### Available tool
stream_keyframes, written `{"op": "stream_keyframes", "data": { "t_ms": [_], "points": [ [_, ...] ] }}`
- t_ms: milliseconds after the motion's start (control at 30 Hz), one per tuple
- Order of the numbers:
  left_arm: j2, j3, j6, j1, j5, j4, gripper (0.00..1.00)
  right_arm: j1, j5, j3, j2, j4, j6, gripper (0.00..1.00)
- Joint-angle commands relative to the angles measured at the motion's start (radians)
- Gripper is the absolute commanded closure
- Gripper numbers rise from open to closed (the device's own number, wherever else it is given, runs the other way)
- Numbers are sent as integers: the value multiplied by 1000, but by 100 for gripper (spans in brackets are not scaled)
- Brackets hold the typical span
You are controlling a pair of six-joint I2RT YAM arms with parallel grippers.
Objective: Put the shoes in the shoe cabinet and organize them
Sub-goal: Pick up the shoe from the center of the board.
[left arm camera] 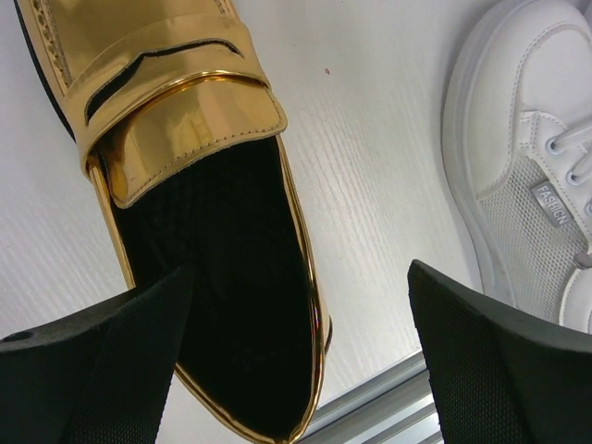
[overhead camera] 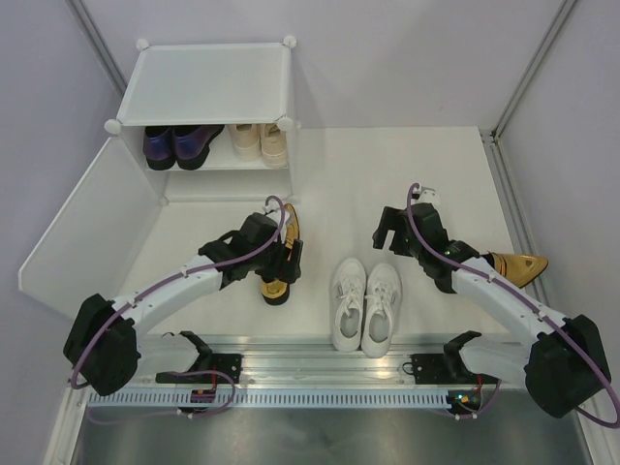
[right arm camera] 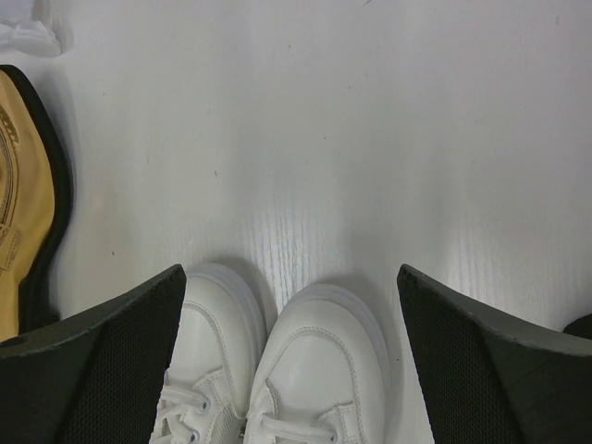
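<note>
— Shoes, seen from above?
— Purple loafers and beige sneakers sat in the cabinet; white sneakers lay on the table.
— Left wrist?
— Left gripper spread wide, straddling a gold shoe's side.
— Right wrist?
— Right gripper gaped above the white sneakers' toes, empty.

Both arms stretch forward, the left gripper spread wide just left of the white sneakers and the right gripper equally spread just beyond them, seemingly hovering.
</note>
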Motion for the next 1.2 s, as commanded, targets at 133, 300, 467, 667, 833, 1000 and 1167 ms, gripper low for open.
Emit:
{"op": "stream_keyframes", "data": {
  "t_ms": [133, 300, 467, 667, 833, 1000, 1167],
  "points": [
    [43, 4, -24, -19, -74, -30, 10, -9, -17, -13, 0, 49, -24, 2],
    [90, 20, -21, -27, -51, -38, 37, -11, -26, -14, 5, 56, -23, 2],
    [104, 36, -9, -30, -30, -41, 66, -12, -29, -22, -3, 59, -24, 3],
    [116, 90, 8, -30, -56, -97, 98, -12, -38, -27, -7, 68, -24, 3],
    [107, 173, 40, -30, -126, -182, 98, -14, -47, -30, -10, 72, -27, 4],
    [80, 230, 123, -28, -181, -239, 98, -14, -49, -33, -21, 76, -26, 4],
    [60, 264, 160, -25, -256, -292, 98, -12, -49, -39, -33, 80, -26, 4]
  ]
}}
